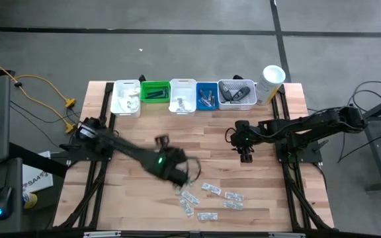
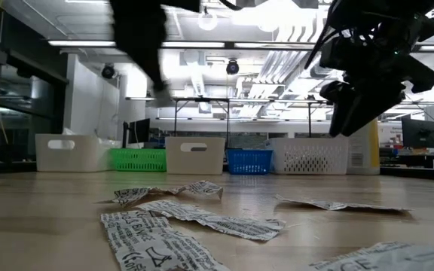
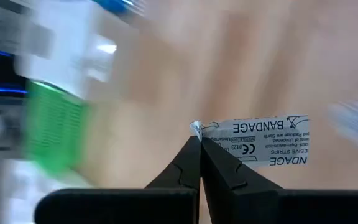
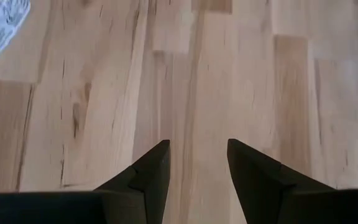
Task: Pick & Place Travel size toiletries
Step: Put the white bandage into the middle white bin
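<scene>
Several white printed sachets (image 1: 211,189) lie flat on the wooden table (image 1: 137,198) near its front edge, and they also show in the low view (image 2: 202,222). My left gripper (image 3: 199,138) hangs over the table's middle (image 1: 182,176), just left of them. It is shut on one sachet (image 3: 263,142) printed "BANDAGE". My right gripper (image 1: 245,156) hovers open above bare wood at the right, with nothing between its fingers (image 4: 160,163). My left gripper pinches one short end of the sachet at its corner (image 3: 196,129) between its two fingertips. The rest of the sachet sticks out flat beyond the fingers, printed side up. It looks lifted off the table.
Along the far edge stand a white bin (image 1: 126,98), a green bin (image 1: 155,91), a second white bin (image 1: 182,96), a blue bin (image 1: 207,96), a white mesh basket (image 1: 237,94) and a tall white canister (image 1: 270,82). Bare wood lies between the bins and both grippers.
</scene>
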Controlling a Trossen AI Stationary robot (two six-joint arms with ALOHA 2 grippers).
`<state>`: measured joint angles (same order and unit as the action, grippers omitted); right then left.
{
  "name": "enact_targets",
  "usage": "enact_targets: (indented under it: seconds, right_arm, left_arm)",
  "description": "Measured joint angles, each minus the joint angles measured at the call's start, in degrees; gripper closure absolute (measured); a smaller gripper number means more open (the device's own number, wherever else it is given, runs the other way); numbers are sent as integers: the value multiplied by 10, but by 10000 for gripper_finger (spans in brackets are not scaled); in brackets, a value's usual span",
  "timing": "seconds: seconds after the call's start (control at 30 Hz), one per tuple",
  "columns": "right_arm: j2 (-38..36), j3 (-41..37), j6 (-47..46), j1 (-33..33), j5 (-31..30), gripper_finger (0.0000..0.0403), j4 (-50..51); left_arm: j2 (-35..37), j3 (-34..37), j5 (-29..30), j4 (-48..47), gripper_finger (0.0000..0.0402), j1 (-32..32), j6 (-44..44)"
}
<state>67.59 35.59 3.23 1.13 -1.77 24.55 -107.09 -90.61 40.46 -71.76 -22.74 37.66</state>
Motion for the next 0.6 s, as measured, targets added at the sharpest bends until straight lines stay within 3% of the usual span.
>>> enact_targets:
  seconds: [0.1,0.33,0.6]
  right_arm:
    - [0,0,1,0,-9,251,-7]
    - [0,0,10,0,-13,251,-8]
    - [0,0,18,0,-13,251,-21]
  left_arm:
    - [0,-16,55,-8,401,59,-64]
    - [0,-24,62,35,401,226,-227]
    - [1,-24,-28,213,401,389,-455]
